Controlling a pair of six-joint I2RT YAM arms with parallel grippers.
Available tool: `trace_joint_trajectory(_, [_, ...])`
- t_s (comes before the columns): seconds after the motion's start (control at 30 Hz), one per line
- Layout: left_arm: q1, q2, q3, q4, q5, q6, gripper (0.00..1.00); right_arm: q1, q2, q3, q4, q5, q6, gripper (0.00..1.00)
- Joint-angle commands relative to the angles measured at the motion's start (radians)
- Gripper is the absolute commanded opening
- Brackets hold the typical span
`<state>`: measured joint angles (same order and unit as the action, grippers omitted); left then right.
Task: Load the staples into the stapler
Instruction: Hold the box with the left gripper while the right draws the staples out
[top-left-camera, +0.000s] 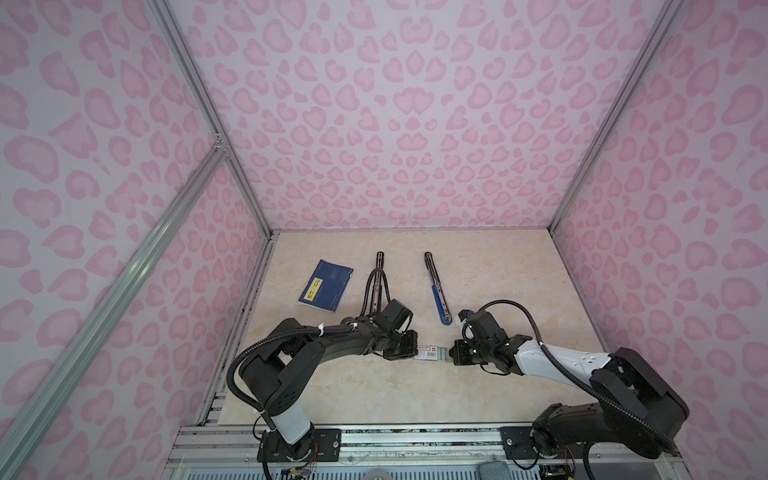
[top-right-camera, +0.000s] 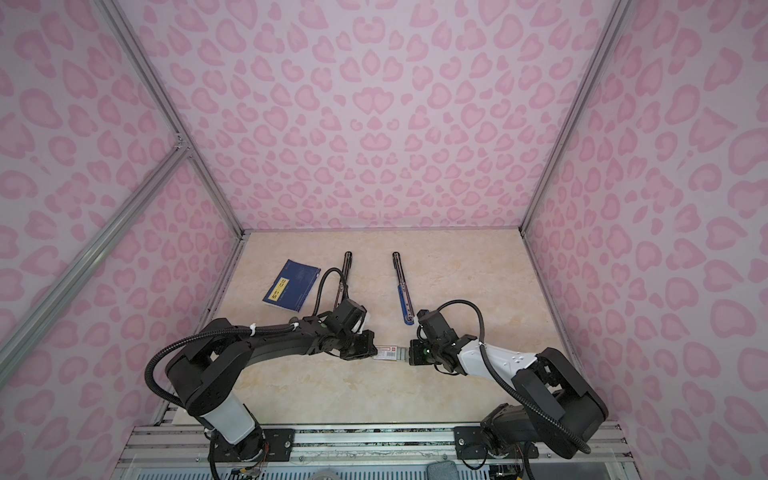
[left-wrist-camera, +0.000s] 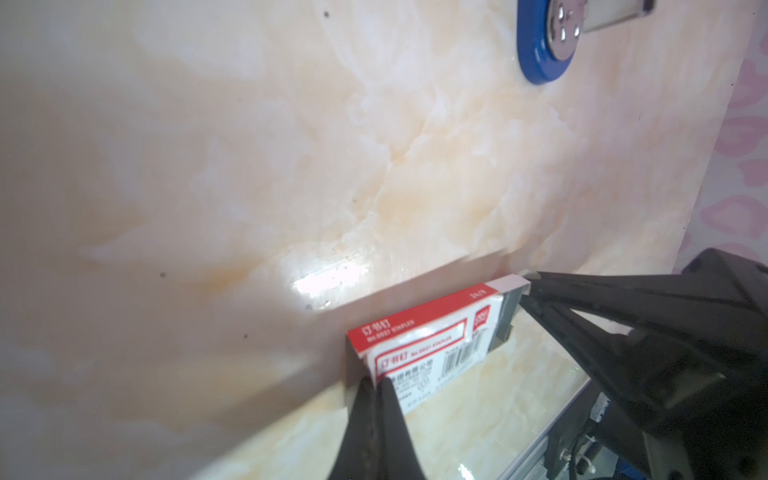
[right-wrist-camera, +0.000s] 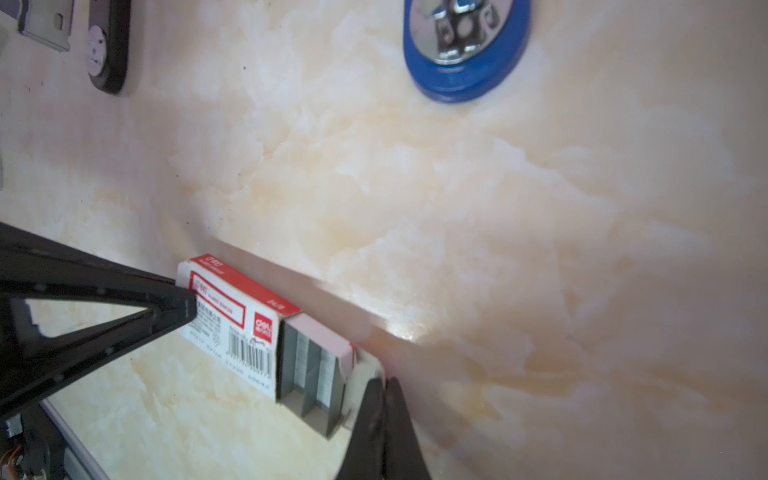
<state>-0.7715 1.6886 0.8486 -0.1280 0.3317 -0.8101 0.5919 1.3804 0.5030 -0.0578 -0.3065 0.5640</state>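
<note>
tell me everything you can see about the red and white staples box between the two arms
The red-and-white printed cardboard staple box is a small flat sleeve with a barcode and a red logo. Its pale inner tray is slid partly out towards the right arm, showing silvery-grey staple strips packed side by side. The left end effector pinches the sleeve's end; the right end effector pinches the tray's end. It sits level, low over the marble-look table; whether it touches it is unclear.

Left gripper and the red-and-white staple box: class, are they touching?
Touching. The left wrist view shows the left gripper shut on one end of the staple box, no gap.
</note>
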Motion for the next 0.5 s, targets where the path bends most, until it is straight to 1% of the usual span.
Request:
trace_joint_trajectory(0.0, [0.012,-0.019,-0.018,-0.071,-0.069,0.009,0.03,-0.009,0.000,-0.010,-0.076,0.063,-0.009,0.00])
trace_joint_trajectory(0.1, [0.015,-0.027,-0.026,-0.073,-0.068,0.008,0.03,-0.016,0.004,-0.010,-0.062,0.044,-0.002,0.00])
trace_joint_trajectory(0.33, [0.015,0.002,0.011,-0.066,-0.028,0.021,0.03,-0.018,0.059,0.003,0.024,-0.054,0.031,0.00])
trace_joint_trajectory(0.4, [0.016,0.006,0.018,-0.070,-0.026,0.024,0.06,-0.018,0.067,0.005,0.033,-0.058,0.038,0.00])
trace_joint_trajectory(0.47, [0.015,0.005,0.020,-0.073,-0.029,0.023,0.10,-0.018,0.062,0.004,0.033,-0.049,0.045,0.00])
